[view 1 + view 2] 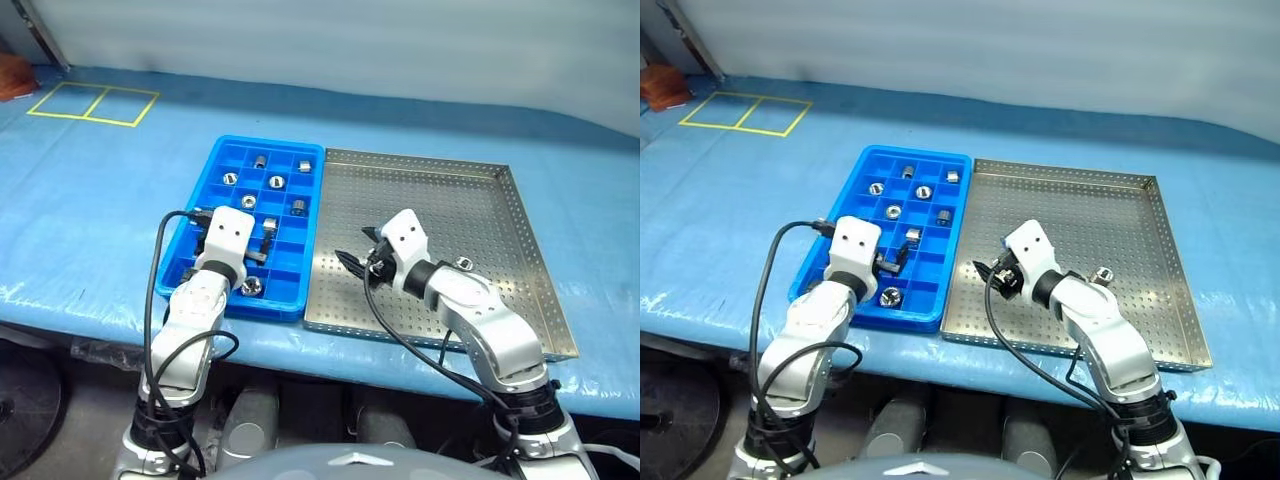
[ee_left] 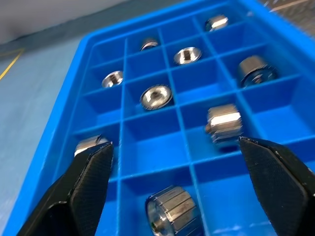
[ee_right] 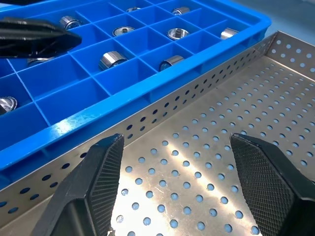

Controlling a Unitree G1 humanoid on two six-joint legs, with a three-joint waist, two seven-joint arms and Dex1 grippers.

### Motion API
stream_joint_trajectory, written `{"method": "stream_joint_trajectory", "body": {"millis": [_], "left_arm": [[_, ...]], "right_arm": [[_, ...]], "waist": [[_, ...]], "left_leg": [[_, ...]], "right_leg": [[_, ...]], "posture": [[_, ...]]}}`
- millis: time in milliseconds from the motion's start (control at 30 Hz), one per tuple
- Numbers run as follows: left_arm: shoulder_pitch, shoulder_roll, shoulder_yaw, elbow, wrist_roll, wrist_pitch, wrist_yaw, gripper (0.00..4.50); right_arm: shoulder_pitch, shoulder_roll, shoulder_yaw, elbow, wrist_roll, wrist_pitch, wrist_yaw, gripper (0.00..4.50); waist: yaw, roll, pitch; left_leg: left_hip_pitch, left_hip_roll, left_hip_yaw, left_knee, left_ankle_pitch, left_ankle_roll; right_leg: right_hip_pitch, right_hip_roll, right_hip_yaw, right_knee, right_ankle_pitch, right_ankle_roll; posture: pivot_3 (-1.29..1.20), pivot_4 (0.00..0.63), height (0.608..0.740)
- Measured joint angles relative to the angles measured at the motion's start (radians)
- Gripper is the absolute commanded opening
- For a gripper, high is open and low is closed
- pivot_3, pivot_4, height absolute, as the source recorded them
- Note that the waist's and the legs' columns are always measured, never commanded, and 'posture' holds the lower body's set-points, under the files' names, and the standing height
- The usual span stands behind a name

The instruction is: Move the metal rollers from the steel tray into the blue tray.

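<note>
The blue tray (image 1: 300,300) lies left of the steel tray (image 1: 450,190), their long sides touching. Several metal rollers (image 1: 277,182) sit singly in the blue tray's compartments. One roller (image 1: 463,263) lies on the steel tray's perforated floor, near my right forearm. My left gripper (image 2: 174,145) hovers over the near half of the blue tray, open wide. A ribbed roller (image 2: 172,214) rests in the compartment beneath it, apart from both fingers (image 2: 83,187). My right gripper (image 3: 177,140) is open over the steel tray's left part, close to its rim, with nothing between its fingers.
Both trays rest on a blue table cover (image 1: 100,200). A yellow taped rectangle (image 1: 92,104) marks the far left of the table. An orange object (image 1: 12,78) lies at the far left edge. The table's front edge runs just below the trays.
</note>
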Motion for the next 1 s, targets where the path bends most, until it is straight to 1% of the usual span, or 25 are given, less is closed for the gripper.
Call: {"method": "stream_joint_trajectory", "body": {"millis": [100,233,467,667,1000], "left_arm": [[-0.024,-0.019,-0.013,0.01,-0.069,-0.051,-0.069,4.45],[-0.083,-0.034,-0.075,0.067,-0.17,-0.089,-0.196,4.45],[-0.163,-0.003,-0.165,0.193,-0.218,-0.111,-0.338,4.45],[-0.171,0.007,-0.201,0.222,-0.218,-0.116,-0.36,4.45],[-0.142,0.065,-0.233,0.195,-0.23,-0.116,-0.417,4.45]], "right_arm": [[0.011,0.0,-0.027,-0.016,-0.018,0.005,-0.042,3.62],[0.02,0.003,-0.096,-0.017,-0.072,0.05,-0.151,3.62],[0.019,0.064,-0.205,0.054,-0.142,0.104,-0.317,3.62],[0.003,0.103,-0.232,0.162,-0.135,0.112,-0.337,3.62],[-0.019,0.138,-0.255,0.285,-0.145,0.097,-0.387,3.62]], "waist": [[-0.009,0.0,0.0],[-0.023,0.0,0.0],[-0.078,0.0,0.0],[-0.104,0.001,0.0],[-0.102,0.001,0.0]], "left_leg": [[0.0,0.0,0.0,0.0,0.0,0.0],[-0.001,0.0,0.0,0.001,0.0,0.0],[0.0,0.0,0.001,0.0,0.0,0.0],[0.001,0.0,0.001,0.001,0.0,0.0],[0.001,0.0,0.001,0.001,0.0,0.0]], "right_leg": [[0.0,0.0,0.0,0.0,0.0,0.0],[0.0,0.0,0.0,-0.001,0.0,0.0],[0.0,0.0,0.001,0.0,0.0,0.0],[0.0,0.001,0.002,0.002,0.0,0.0],[0.0,0.001,0.002,0.002,0.0,0.0]], "posture": [[0.16,0.15,0.74],[0.12,0.15,0.74],[0.08,0.15,0.74],[0.09,0.15,0.74],[0.11,0.15,0.74]]}}
